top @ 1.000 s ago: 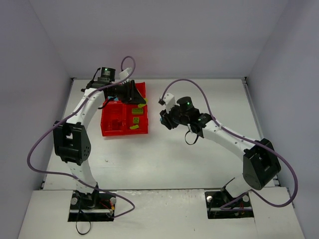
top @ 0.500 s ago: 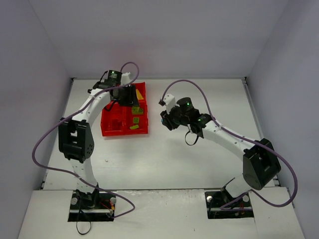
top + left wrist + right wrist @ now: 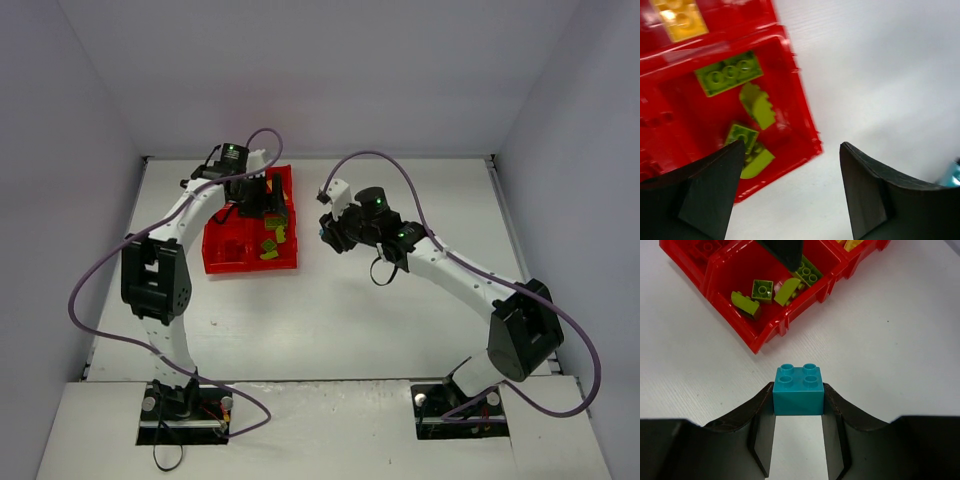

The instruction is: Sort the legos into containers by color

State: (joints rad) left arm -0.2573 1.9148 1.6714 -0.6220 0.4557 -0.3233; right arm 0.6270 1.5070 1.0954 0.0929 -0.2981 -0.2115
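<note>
The red tray of containers [image 3: 225, 248] lies left of centre. My left gripper [image 3: 272, 205] hangs over its right side, open, with nothing between its fingers. In the left wrist view the left gripper [image 3: 792, 145] frames the tray's corner [image 3: 807, 137], and several green legos [image 3: 729, 73] lie in that compartment. A yellow lego [image 3: 680, 17] sits in the compartment beyond. My right gripper [image 3: 326, 232] hovers just right of the tray. The right gripper [image 3: 799, 392] is shut on a cyan lego [image 3: 799, 387], studs up.
In the right wrist view the tray [image 3: 757, 342] lies ahead and to the left, green legos [image 3: 762, 290] in its nearest compartment. A black finger [image 3: 785, 252] of the left gripper hangs over it. Bare white table surrounds the tray.
My left gripper has lowered over the tray's right side and opened its jaws. The green pieces in the near right compartment lie differently. My right gripper edged slightly away, still holding the cyan lego.
</note>
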